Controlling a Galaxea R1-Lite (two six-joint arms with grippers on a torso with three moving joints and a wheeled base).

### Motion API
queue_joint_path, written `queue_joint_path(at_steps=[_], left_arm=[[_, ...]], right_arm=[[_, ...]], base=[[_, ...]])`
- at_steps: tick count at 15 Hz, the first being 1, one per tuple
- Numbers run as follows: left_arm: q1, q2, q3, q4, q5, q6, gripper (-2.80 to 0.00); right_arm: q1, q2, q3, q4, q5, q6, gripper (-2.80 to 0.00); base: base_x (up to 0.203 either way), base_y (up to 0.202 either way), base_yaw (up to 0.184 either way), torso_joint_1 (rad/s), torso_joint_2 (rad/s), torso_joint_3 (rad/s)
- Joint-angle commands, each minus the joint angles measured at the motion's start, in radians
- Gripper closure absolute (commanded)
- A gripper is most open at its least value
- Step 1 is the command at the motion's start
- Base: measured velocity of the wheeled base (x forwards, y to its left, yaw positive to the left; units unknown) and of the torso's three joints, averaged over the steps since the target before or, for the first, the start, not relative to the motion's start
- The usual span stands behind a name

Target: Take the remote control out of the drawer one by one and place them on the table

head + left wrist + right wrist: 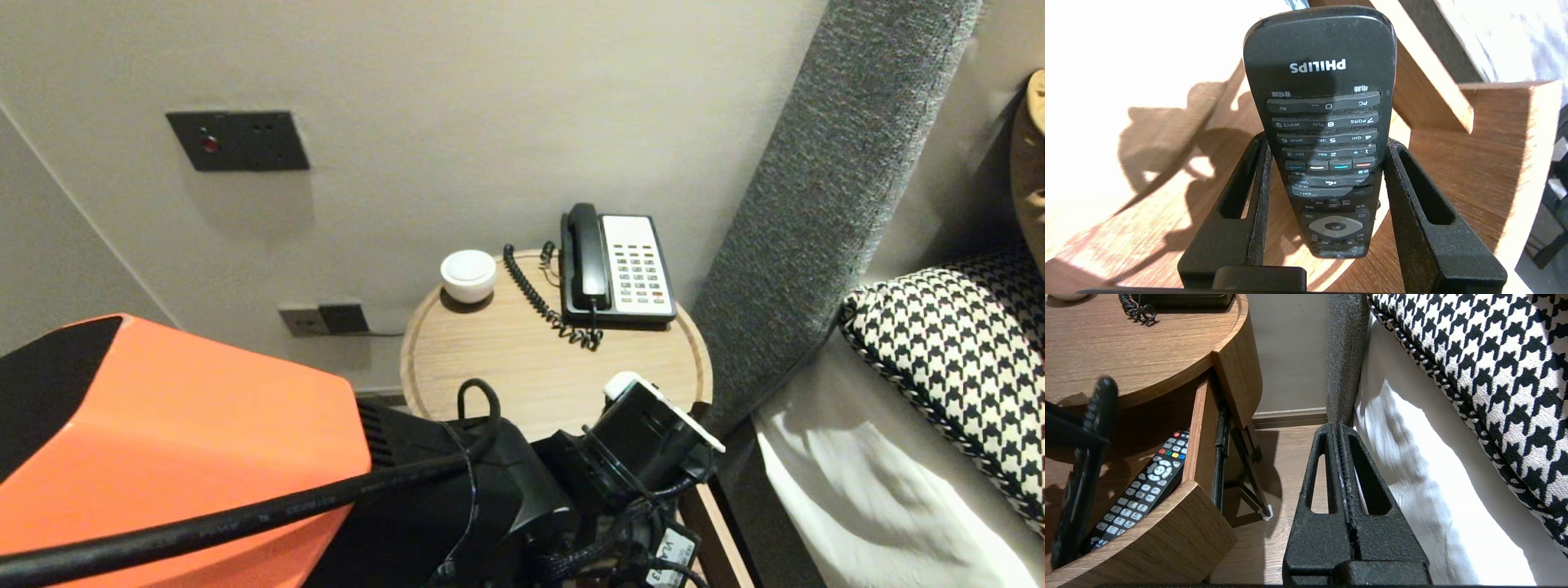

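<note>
My left gripper [1327, 143] is shut on a black Philips remote [1323, 94], gripping it across the number keys. The remote stands steeply, its lower end pointing down into the open wooden drawer [1202, 433] of the round bedside table [506, 359]. From the right wrist view the held remote [1086, 457] shows edge-on above the drawer. A second black remote [1147, 486] with coloured keys lies flat inside the drawer. In the head view the left arm shows, its wrist at the table's near edge. My right gripper [1339, 426] hangs shut and empty over the floor beside the bed.
On the tabletop a black and white telephone [616, 265] with a coiled cord stands at the back, and a white round dish [469, 275] to its left. A grey padded headboard [816, 188], white sheet and houndstooth pillow [963, 351] lie to the right.
</note>
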Motion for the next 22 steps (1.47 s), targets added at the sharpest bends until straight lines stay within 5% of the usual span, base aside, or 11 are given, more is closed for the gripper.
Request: queue_joint_path(at_steps=[1, 22], left_arm=[[0.000, -0.031, -0.002, 0.000, 0.006, -0.003, 0.00], [0.074, -0.156, -0.030, 0.003, 0.078, -0.036, 0.00]], right_arm=[[0.000, 0.001, 0.040, -0.001, -0.001, 0.000, 0.00], [0.000, 0.001, 0.040, -0.001, -0.001, 0.000, 0.00]], base=[[0.000, 0.000, 0.000, 0.000, 0.00, 0.000], [0.000, 0.000, 0.000, 0.000, 0.00, 0.000]])
